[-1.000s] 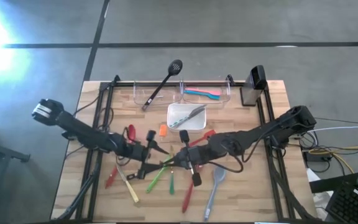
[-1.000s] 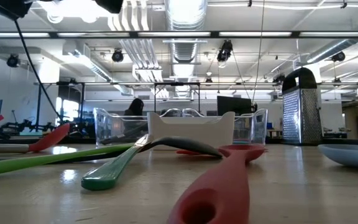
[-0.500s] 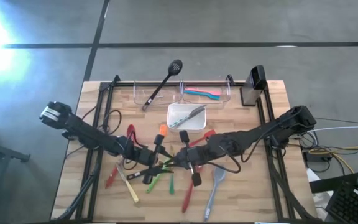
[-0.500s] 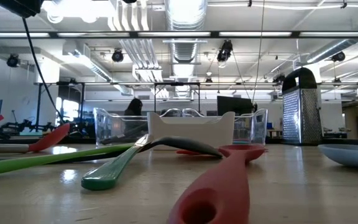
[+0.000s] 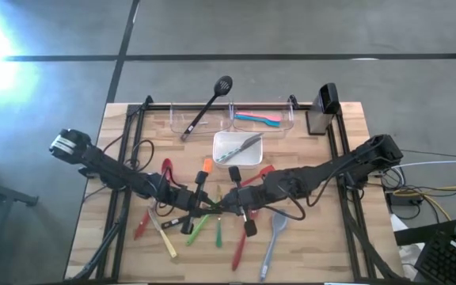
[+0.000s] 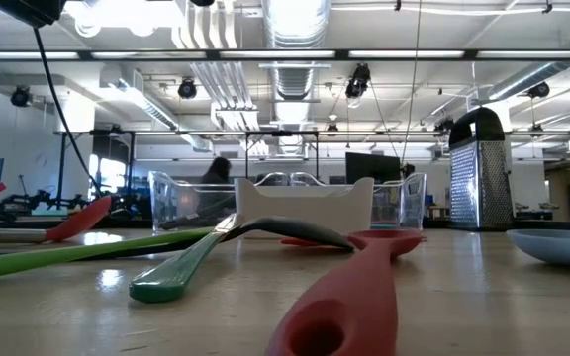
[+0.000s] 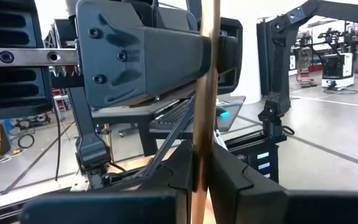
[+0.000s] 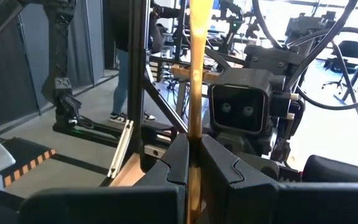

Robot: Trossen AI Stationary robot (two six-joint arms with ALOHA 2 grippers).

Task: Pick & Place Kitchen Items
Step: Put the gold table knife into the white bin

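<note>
My two grippers face each other over the middle of the table, left gripper [image 5: 207,204] and right gripper [image 5: 226,203], both raised above the loose kitchen items. Each is shut on the same slim tan utensil shaft, which stands upright between them [image 7: 204,93] [image 8: 195,74]. In the left wrist view the right arm's dark gripper body [image 7: 142,56] fills the picture just behind the shaft. The right wrist view shows the left arm's camera housing [image 8: 238,109] close behind it. Both ends of the shaft run out of the wrist views. No gripper shows in the low view. My left gripper pinches the tan shaft [image 7: 201,134] between its two fingers, coming in about level from the table's left. The fingers lie across the shaft, which stands upright in the hold. Which part of the utensil's length this is does not show. My right gripper pinches the same shaft [image 8: 194,118] between its two fingers, level, from the table's right and across it. The shaft rises straight above the fingers. Its lower end is hidden below them.
Red [image 5: 240,249], green [image 5: 200,228] and grey [image 5: 274,237] utensils lie loose under the grippers. The white dish [image 5: 220,154] holds a grey utensil. At the far edge stand two clear bins [image 5: 172,119] [image 5: 287,119], a black slotted spoon [image 5: 208,107] leaning out of the left one, and a grater [image 5: 323,109].
My left gripper was open beside the right gripper and has now closed on the shaft. The right gripper has kept still with the shaft upright in it.
</note>
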